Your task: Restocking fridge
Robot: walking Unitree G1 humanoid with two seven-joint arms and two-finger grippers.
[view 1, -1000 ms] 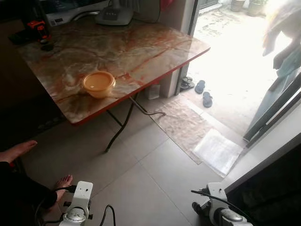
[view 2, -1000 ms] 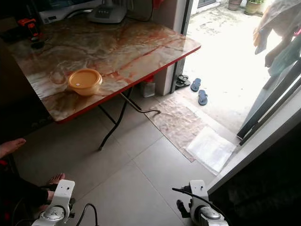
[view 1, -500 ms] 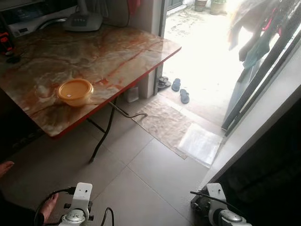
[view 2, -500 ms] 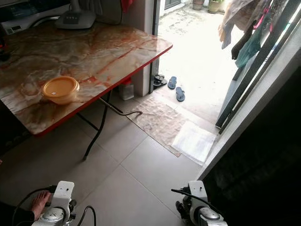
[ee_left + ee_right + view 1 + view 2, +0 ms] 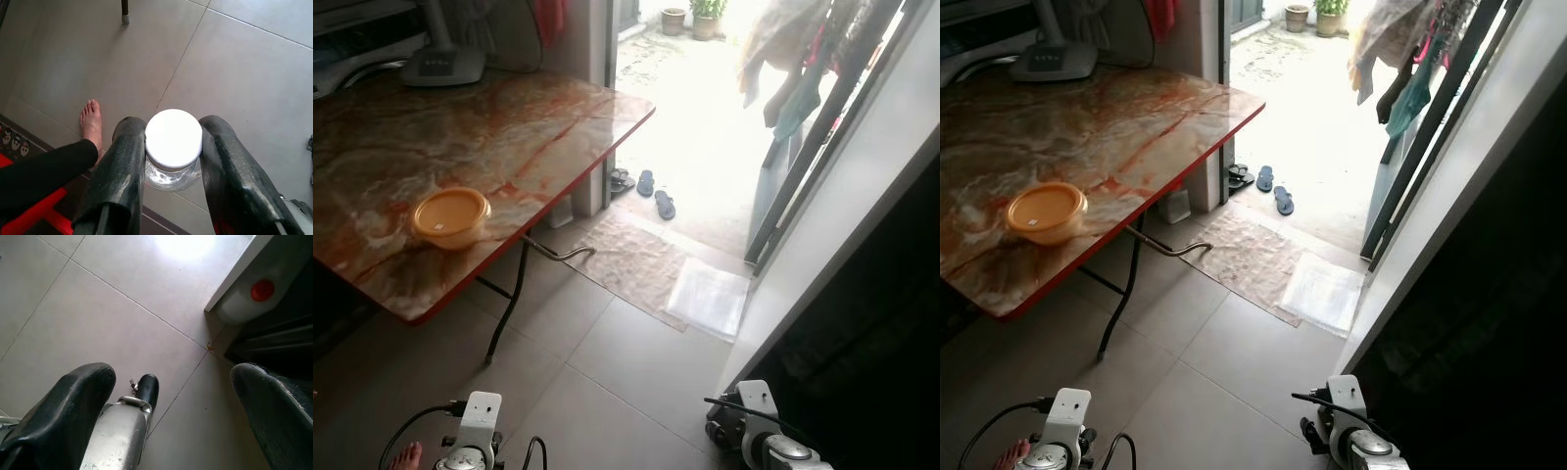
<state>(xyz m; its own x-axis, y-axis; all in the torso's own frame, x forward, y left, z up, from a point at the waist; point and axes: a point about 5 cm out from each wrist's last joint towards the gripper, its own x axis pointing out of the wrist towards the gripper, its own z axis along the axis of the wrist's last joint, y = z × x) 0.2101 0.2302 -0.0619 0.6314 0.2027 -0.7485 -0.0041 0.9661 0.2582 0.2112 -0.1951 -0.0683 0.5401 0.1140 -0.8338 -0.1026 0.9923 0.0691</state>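
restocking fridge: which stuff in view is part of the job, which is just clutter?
Job:
- jar with white lid, clamped in the left gripper
- right gripper, open, holding nothing
- likely the yellow lidded bowl on the table

Clutter:
- sandals at the doorway
- floor mat
- hanging clothes
- person's foot

Table [image 5: 509, 117] at left, bowl [image 5: 451, 216] on its near edge; doorway mat [image 5: 636, 264] to its right, sandals [image 5: 654, 196] beyond.

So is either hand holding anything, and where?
The left hand grips a clear jar by its sides, just below the white lid. The right hand is open.
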